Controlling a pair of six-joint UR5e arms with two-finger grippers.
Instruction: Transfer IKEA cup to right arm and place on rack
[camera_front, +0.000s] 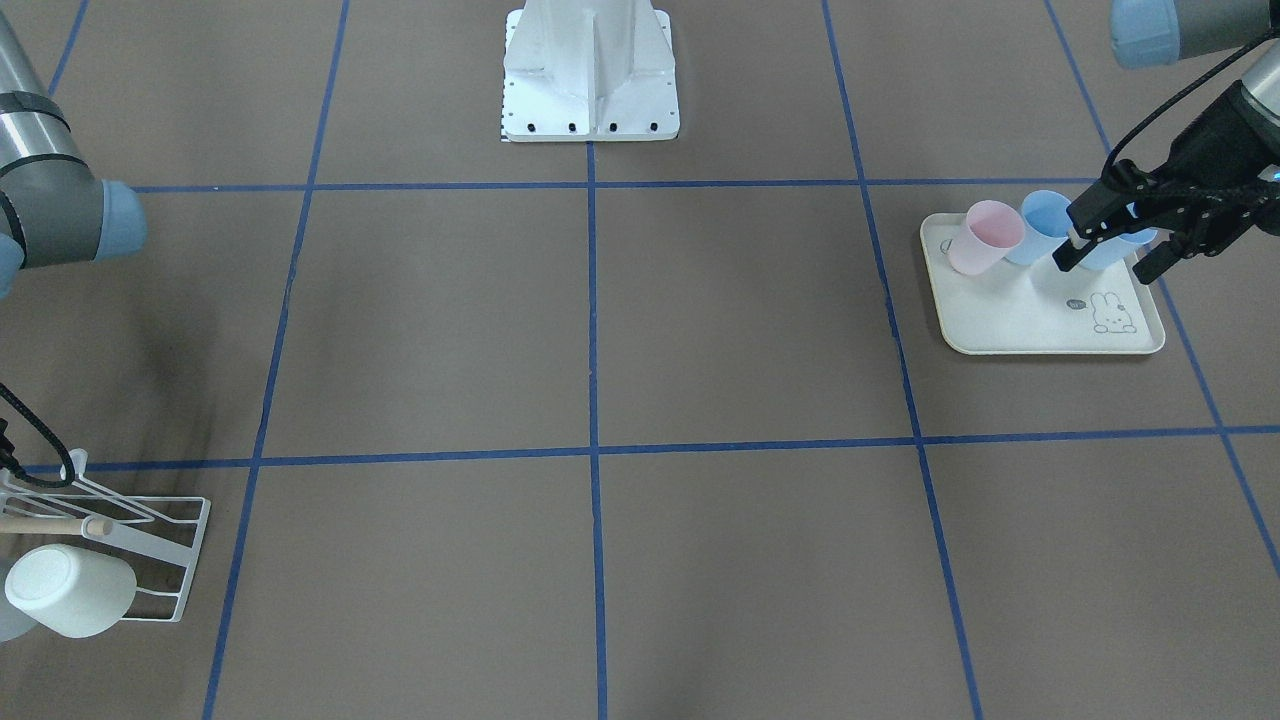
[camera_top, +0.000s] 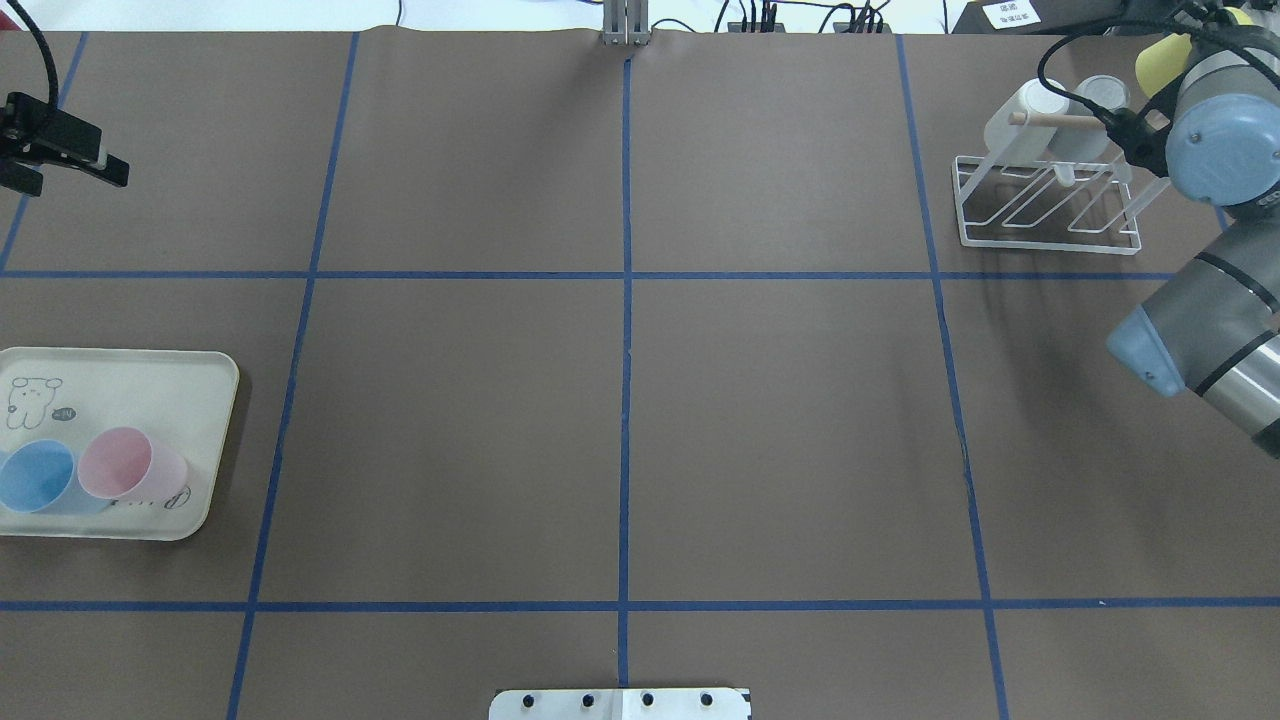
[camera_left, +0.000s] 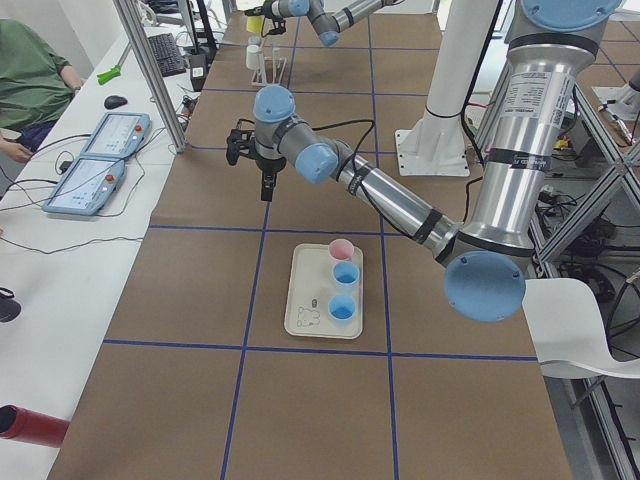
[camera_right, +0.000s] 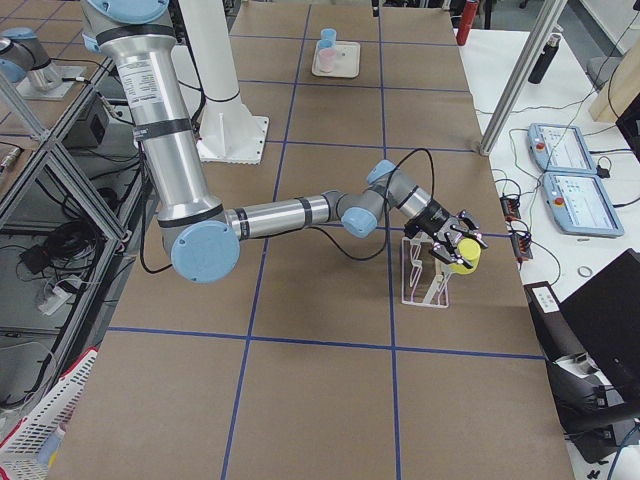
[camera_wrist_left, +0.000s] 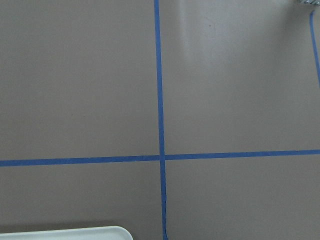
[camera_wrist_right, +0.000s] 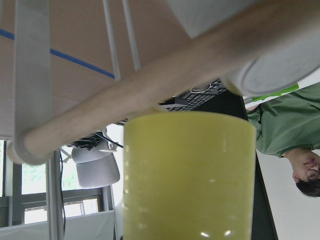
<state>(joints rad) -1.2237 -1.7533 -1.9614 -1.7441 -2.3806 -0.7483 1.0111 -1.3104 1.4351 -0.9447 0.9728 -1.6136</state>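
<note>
The right arm's (camera_right: 290, 212) wrist hides most of the right pincer (camera_right: 456, 246) from overhead, where we glimpse only a sliver of the yellow cup (camera_wrist_right: 187, 175). The pincer grips that cup, clear of the bench, just beside the rack's (camera_top: 1050, 246) wooden rod (camera_wrist_right: 150, 90). The left pincer (camera_front: 1107, 268) gapes, empty.

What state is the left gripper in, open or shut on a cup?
Open: the left gripper has its jaws spread with nothing held, and the overhead view shows it well apart from the tray.
</note>
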